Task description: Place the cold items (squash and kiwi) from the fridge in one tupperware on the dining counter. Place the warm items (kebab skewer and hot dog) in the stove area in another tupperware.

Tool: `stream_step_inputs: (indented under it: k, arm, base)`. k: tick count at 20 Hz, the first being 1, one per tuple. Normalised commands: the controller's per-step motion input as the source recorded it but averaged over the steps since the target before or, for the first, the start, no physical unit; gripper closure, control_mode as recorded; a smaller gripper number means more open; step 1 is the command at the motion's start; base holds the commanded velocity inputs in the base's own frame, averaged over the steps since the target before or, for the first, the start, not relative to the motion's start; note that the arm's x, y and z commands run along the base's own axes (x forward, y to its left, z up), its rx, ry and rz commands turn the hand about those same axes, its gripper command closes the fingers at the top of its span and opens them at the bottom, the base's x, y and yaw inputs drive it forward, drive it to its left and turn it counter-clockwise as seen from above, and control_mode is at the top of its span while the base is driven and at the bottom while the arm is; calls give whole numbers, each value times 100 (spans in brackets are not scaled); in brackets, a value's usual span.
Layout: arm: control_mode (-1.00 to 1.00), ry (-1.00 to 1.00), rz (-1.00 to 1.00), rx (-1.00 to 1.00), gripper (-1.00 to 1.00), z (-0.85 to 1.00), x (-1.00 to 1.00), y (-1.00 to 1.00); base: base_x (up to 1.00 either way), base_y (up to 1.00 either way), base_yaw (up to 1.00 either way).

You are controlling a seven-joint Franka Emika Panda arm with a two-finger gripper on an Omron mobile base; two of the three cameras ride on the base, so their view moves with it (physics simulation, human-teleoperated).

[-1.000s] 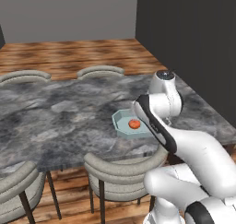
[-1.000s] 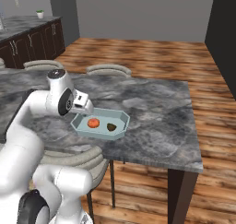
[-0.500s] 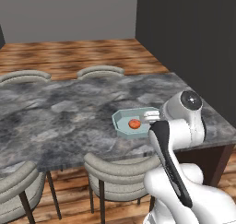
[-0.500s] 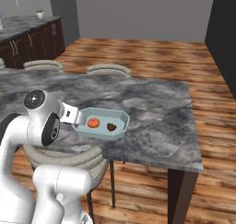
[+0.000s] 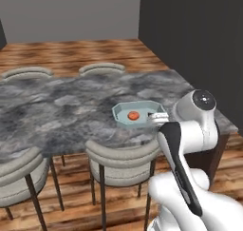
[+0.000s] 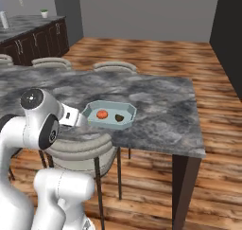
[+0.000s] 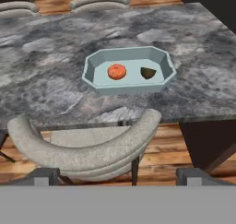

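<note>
Ahead of the wide-open, empty pincer (image 7: 118, 174), beyond a chair (image 7: 87, 147), the tub (image 7: 94, 67) on the counter (image 7: 41, 75) holds the squash (image 7: 116, 71) at left, the kiwi (image 7: 147, 73) at right. Both look small, light and roundish, best pinched across the middle. No writing is legible.

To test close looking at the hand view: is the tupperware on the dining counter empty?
No, the tupperware holds two items apart from each other, an orange squash and a dark kiwi.
</note>
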Motion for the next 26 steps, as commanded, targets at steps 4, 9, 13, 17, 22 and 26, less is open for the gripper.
stream_step_inputs:
  k: [4, 9, 13, 17, 22, 26]
  arm:
    - [100, 0, 0, 0, -100, 0, 0, 0]
    - [100, 0, 0, 0, -100, 0, 0, 0]
    - [100, 0, 0, 0, -100, 0, 0, 0]
    - [100, 0, 0, 0, -100, 0, 0, 0]
    - [100, 0, 0, 0, -100, 0, 0, 0]
    - [100, 0, 0, 0, -100, 0, 0, 0]
  base:
    - [-80, 80, 24]
    - [-13, 91, 62]
    - [-2, 85, 61]
    - [0, 93, 54]
    - [0, 78, 50]
    - [4, 88, 48]
